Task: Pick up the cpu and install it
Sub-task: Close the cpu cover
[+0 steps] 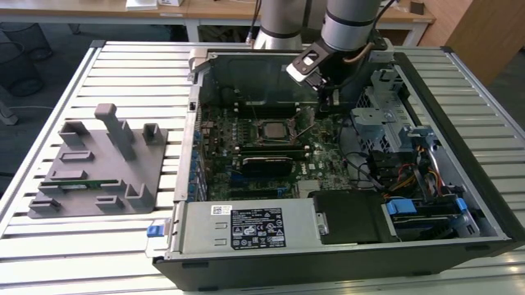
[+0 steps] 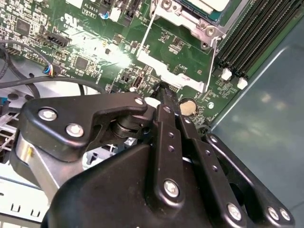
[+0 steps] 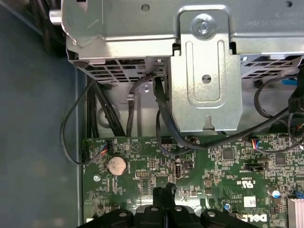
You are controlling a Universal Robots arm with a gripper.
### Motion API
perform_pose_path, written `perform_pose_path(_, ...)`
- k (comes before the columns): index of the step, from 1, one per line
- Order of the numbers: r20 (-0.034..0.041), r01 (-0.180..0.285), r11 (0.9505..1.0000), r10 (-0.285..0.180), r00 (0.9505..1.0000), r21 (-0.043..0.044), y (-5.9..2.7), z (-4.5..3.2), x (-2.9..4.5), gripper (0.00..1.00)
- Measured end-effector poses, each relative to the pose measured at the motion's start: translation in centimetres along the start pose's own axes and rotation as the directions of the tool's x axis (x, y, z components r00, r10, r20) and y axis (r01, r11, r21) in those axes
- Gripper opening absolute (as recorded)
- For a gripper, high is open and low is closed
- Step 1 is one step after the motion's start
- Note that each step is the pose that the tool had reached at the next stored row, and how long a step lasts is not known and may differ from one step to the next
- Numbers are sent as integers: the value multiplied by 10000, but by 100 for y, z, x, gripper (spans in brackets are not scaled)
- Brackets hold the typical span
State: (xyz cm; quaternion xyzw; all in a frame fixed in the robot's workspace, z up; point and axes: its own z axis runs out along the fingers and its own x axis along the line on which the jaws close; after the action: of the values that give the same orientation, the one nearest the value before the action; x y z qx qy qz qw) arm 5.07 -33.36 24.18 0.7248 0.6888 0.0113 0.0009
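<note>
The cpu (image 1: 273, 129) is a silver square lying in the socket in the middle of the motherboard (image 1: 320, 161), inside the open computer case. In the second wrist view its corner (image 2: 205, 4) shows within the metal socket frame (image 2: 176, 64). My gripper (image 1: 326, 112) reaches down into the case at the exterior view's right of the socket. Its fingers are shut together with nothing between them. In both wrist views the gripper (image 2: 164, 91) (image 3: 164, 191) hovers low over the green board, close to the socket frame's edge and a round coin battery (image 3: 116, 165).
A grey plastic tray (image 1: 98, 166) with upright blocks holds a green memory stick (image 1: 82, 183) at the exterior view's left. A metal drive cage (image 1: 385, 123), loose cables (image 3: 161, 114) and the case walls crowd the gripper. The power supply (image 1: 246, 224) fills the case's near side.
</note>
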Motion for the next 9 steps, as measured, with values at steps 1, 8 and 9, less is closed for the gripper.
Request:
perform_pose_path(1,0,-1,10000,1,10000,-1,-5,0,0,11)
perform_pose_path(8,-3,0,10000,0,10000,-2,-41,1,-2,11)
perform_pose_path(9,-3,0,10000,0,10000,-1,-42,1,-2,11)
